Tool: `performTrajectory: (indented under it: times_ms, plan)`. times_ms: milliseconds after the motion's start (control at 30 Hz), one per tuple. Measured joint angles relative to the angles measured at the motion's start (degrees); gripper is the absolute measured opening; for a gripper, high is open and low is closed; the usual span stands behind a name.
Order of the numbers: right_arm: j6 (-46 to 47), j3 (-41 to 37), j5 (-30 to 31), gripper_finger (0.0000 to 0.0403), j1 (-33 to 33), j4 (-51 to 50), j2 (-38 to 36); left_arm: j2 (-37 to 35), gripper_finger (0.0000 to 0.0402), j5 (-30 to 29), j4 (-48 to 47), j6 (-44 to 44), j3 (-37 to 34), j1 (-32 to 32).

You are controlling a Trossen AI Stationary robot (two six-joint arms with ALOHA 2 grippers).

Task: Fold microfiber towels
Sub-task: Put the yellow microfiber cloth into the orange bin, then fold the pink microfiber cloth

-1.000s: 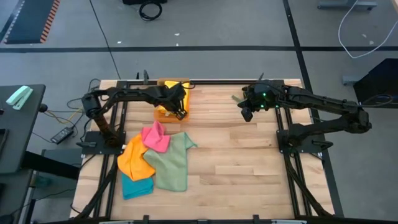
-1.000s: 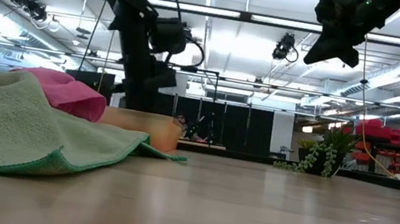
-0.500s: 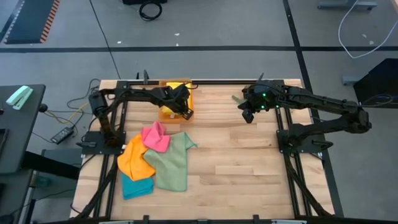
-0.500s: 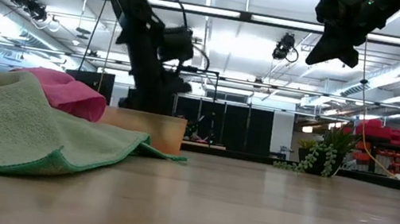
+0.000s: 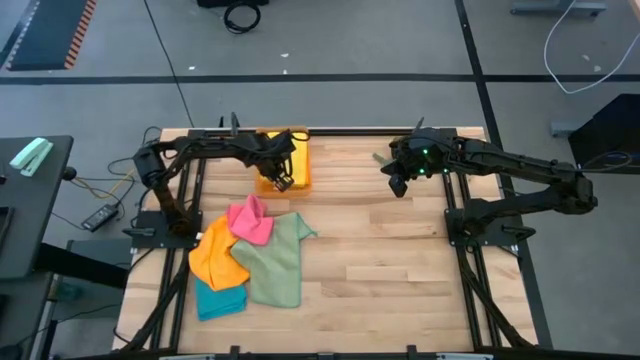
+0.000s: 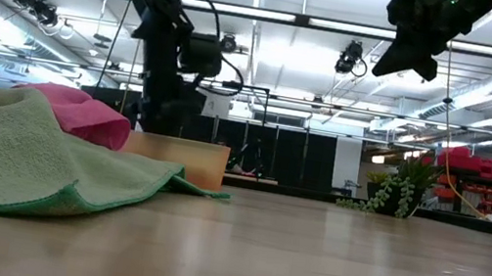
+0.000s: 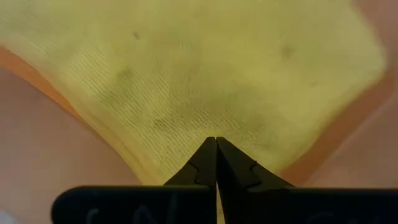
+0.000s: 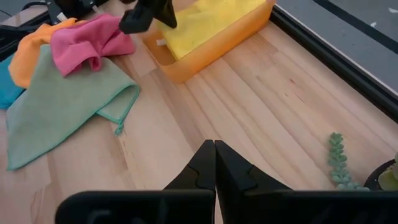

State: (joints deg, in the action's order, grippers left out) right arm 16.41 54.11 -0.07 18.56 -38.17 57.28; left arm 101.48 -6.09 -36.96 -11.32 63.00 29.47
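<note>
A yellow towel (image 7: 205,68) lies in the orange tray (image 5: 303,170) at the table's far left. My left gripper (image 7: 216,138) is shut and points steeply down over that towel, close to the tray's near wall (image 6: 178,159). Nearer on the left lies a loose heap of towels: pink (image 5: 250,222) on top, orange (image 5: 215,255), sage green (image 5: 275,262) and teal (image 5: 215,300) resting on the wood. My right gripper (image 5: 397,186) hangs shut high above the table's far right, with nothing in it. My left gripper's shut fingertips (image 7: 216,146) stand right at the yellow towel's surface from above. I cannot tell whether they touch it; the tray wall hides the tips in the low view.
A small spiky green plant (image 8: 339,162) stands at the far right edge under my right arm. Bare wood (image 5: 400,270) spreads over the table's middle and right. The sage green towel's corner (image 8: 121,118) reaches toward the tray.
My left gripper has swung a little toward the table's right over the tray, then come back toward the left, tipping more steeply down. It has stayed shut. The towels in the heap have not moved.
</note>
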Motion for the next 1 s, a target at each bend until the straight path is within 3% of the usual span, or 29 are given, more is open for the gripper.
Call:
performTrajectory:
  times_ms: [267,567,833,1000]
  plan:
    - [1.41,0.0,-1.43,0.0006,-2.5,-0.35,0.0,1.39,0.002,4.03,-1.62,-2.36,0.54,-2.13]
    - [-2.35,0.02,-1.46,0.0006,-9.7,0.42,0.43,-11.34,0.003,3.69,-14.75,-7.78,6.08,-6.18]
    - [-8.63,0.02,-1.47,0.0006,-14.23,7.82,3.46,-18.96,0.0113,4.26,-29.26,-8.09,5.88,-21.63]
    - [-10.21,0.02,-1.46,0.0006,-16.69,10.33,7.24,-18.77,0.0175,4.26,-30.84,-1.2,5.83,-33.16]
